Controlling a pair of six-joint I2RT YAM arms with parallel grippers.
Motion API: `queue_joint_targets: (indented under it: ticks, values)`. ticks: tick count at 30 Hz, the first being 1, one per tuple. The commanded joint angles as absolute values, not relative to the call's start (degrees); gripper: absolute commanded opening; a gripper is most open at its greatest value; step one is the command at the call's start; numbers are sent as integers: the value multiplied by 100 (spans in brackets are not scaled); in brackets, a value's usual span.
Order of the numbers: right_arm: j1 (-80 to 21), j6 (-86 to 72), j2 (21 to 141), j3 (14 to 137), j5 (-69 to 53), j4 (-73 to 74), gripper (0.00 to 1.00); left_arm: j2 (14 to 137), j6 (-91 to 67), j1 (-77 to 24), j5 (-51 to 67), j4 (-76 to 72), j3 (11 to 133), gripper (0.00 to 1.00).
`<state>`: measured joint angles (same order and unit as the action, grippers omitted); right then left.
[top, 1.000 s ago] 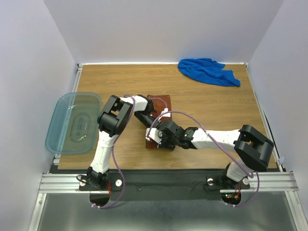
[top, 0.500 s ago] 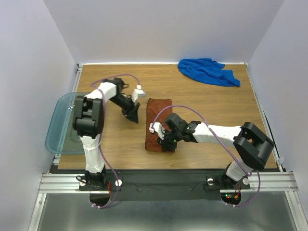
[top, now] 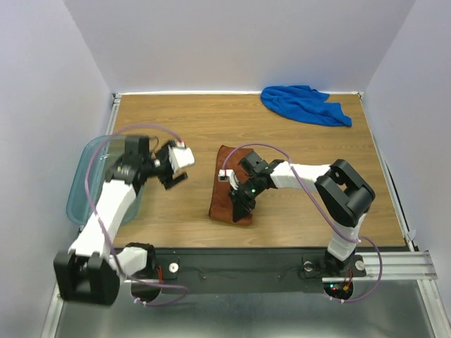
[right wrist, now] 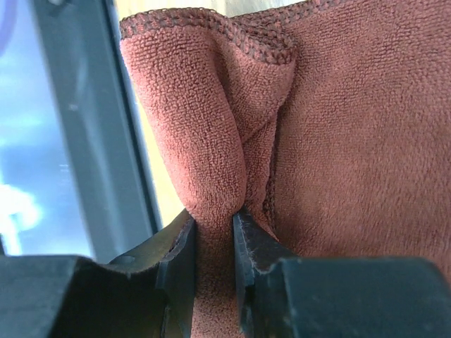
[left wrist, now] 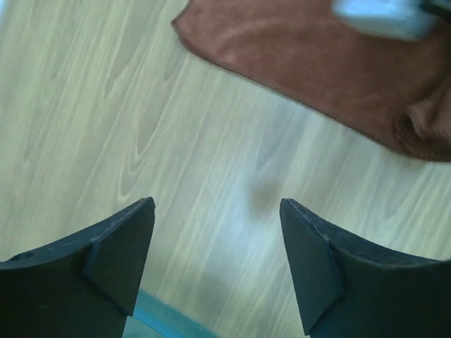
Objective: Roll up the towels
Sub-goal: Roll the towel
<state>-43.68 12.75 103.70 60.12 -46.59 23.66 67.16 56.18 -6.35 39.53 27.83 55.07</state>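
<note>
On the counter (top: pixel 211 120), near the middle, lies the brown towel (top: pixel 227 196). It is a long shape that runs from the middle toward the near edge. The right hand (top: pixel 244 205) is down on its near end.

From the right wrist you can see that hand (right wrist: pixel 215 239) pinching a fold of the brown towel (right wrist: pixel 338 141). The two fingers (right wrist: pixel 180 260) squeeze the cloth from both sides. The fold stands up between them like a little ridge. The stitched edge of the towel curls over at the top of the fold. The rest of the towel spreads out to the right of the fold in that view.

The left hand (top: pixel 173 179) is to the left of the brown towel and does not touch it. It hangs over bare wood, between the towel and the bin (top: pixel 79 193). From the left wrist, its fingers (left wrist: pixel 120 253) are spread wide apart, with wood and a bit of the bin's rim showing in the gap. One end of the brown towel shows at the top of that view, well ahead of the fingertips.

The blue towel (top: pixel 304 104) lies in a loose heap at the far right corner of the counter, well apart from both hands. The bin sits at the left edge and hangs partly off the counter.
</note>
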Motion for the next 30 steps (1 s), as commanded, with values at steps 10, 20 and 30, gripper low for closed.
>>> queue_joint_targets:
  ticks: [10, 20, 30]
  values:
    - [-3868, 1116, 11750, 6828, -5897, 3164, 4, 4175, 7023, -2837, 3068, 2058, 2716, 89]
    - [-3709, 1345, 12401, 7338, -5906, 3542, 8, 4956, 6213, -4745, 2339, 476, 2479, 86]
    - [-3691, 1520, 12630, 7638, -5757, 3797, 9, 6204, 6100, -5458, 1653, -543, 2434, 81]
